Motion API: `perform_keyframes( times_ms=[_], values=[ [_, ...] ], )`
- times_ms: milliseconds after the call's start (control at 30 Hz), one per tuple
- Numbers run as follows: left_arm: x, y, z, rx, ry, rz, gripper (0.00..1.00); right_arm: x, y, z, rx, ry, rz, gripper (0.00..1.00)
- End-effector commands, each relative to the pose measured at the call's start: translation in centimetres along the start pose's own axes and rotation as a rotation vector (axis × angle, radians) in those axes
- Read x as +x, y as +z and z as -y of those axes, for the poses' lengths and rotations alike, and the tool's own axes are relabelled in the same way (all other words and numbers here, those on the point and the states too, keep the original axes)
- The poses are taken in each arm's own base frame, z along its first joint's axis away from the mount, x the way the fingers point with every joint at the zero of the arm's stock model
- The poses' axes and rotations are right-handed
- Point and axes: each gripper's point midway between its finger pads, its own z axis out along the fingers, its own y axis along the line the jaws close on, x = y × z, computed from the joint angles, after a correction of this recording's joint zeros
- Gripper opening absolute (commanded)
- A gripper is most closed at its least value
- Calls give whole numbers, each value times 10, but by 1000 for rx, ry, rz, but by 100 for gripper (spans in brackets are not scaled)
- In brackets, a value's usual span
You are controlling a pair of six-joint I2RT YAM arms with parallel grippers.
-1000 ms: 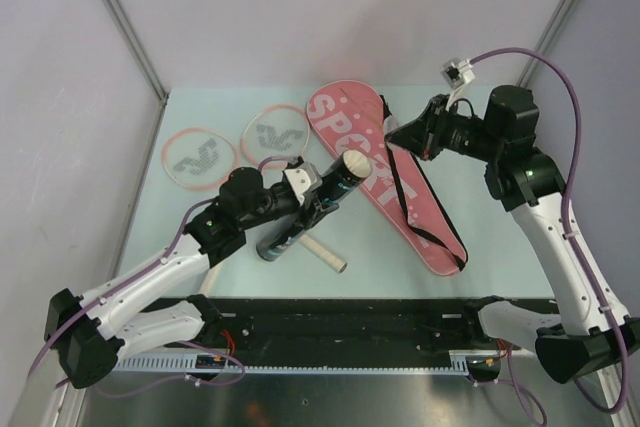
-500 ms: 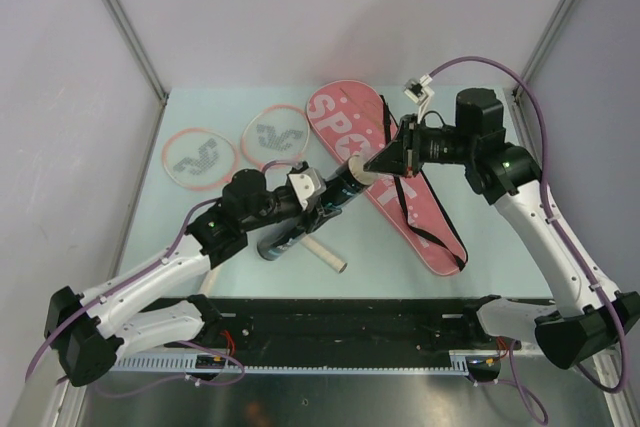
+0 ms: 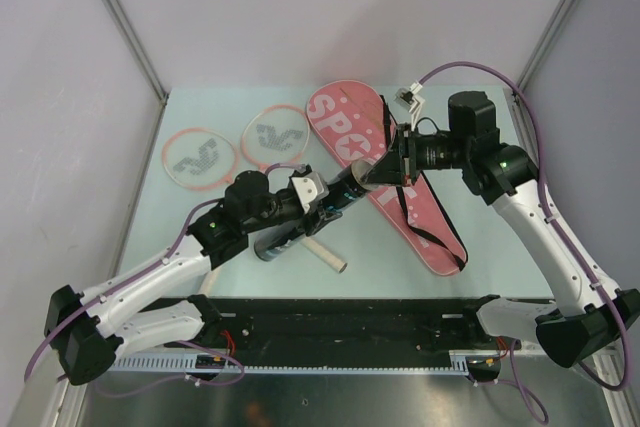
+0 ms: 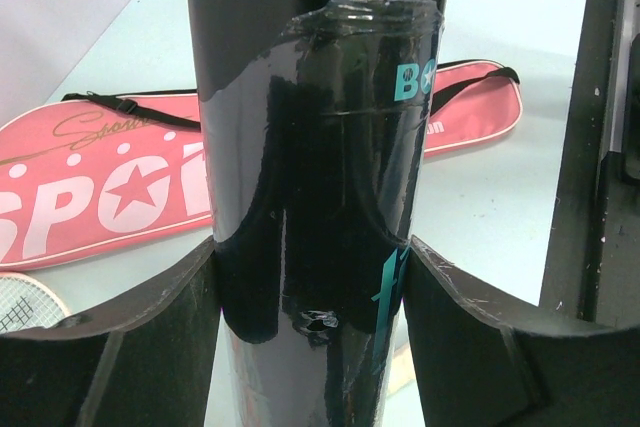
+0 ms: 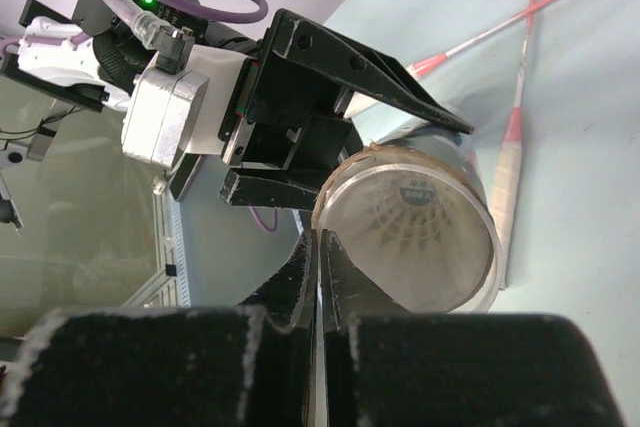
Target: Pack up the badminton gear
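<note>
My left gripper is shut on the black tube and holds it tilted above the table, open end toward the right arm. The tube fills the left wrist view between the fingers. My right gripper is shut, its tips at the left rim of the tube's mouth. A white shuttlecock sits inside the tube; no others show. Two pink rackets lie at the back left. The pink SPORT bag lies under the right gripper.
A white racket handle lies on the table below the tube. The bag's black strap trails along its right side. The bag also shows in the left wrist view. Grey walls close in the table at the back and sides.
My right gripper has swung left and down from above the bag to the tube's mouth. My left gripper has held the tube nearly still.
</note>
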Motion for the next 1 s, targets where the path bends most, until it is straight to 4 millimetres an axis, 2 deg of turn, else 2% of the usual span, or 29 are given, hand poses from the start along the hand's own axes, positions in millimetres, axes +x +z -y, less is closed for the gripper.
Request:
perform_keyframes(
  times_ms=[0,200,333,500,700,967],
  values=[
    [-26,1,-3,2,88,81,0,3,-1,-17,-60,28,-33,0],
    [-25,0,-1,7,88,83,1,-1,2,-25,-114,68,-8,0],
    [-26,1,0,15,82,85,0,-4,6,-20,-102,89,28,0],
    [-29,0,1,19,83,96,0,6,16,-14,-89,134,8,0],
    [-36,-6,3,15,110,141,1,8,22,-1,-71,191,16,0],
    [-37,-9,3,-1,124,161,0,4,7,10,-51,210,37,0]
  ],
)
